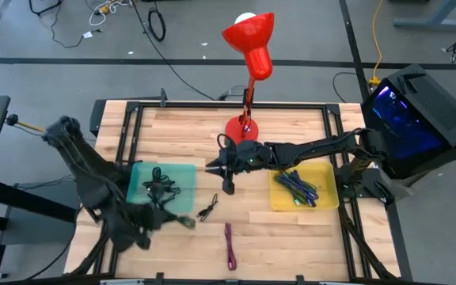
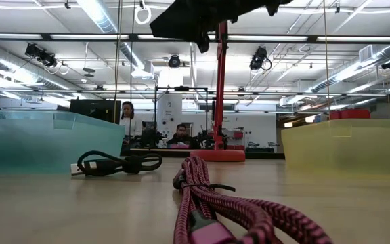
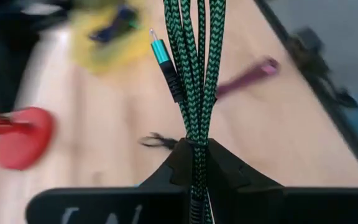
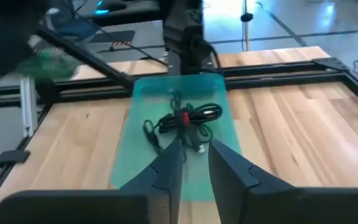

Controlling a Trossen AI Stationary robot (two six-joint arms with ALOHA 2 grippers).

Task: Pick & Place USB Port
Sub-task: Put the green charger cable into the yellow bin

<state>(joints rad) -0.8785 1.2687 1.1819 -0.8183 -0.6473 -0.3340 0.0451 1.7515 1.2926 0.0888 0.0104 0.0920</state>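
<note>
My left gripper (image 1: 179,221) is near the table's front, just in front of the teal tray (image 1: 182,172), and is shut on a green braided cable bundle (image 3: 194,68). The teal tray holds black cables (image 4: 184,120). My right gripper (image 4: 196,157) hovers open and empty over the table's middle (image 1: 214,167), pointing at the teal tray. A small black cable (image 1: 208,210) and a magenta cable (image 1: 229,246) lie flat on the wood. The yellow tray (image 1: 279,198) holds purple and green cables (image 1: 298,187). My left gripper pinches the green cable bundle between its two fingers, at the folded strands (image 3: 197,152) where several run side by side. The strands run on past the fingertips, along the fingers. A teal-sleeved plug (image 3: 161,51) lies beside them. The bundle shows above the table.
A red desk lamp stands with its base (image 1: 241,127) at the far middle of the table, just behind my right arm (image 1: 315,149). A black frame rail (image 1: 228,104) borders the wood. In the low view the magenta cable (image 2: 208,203) lies nearest, and the black cable (image 2: 117,163) behind it.
</note>
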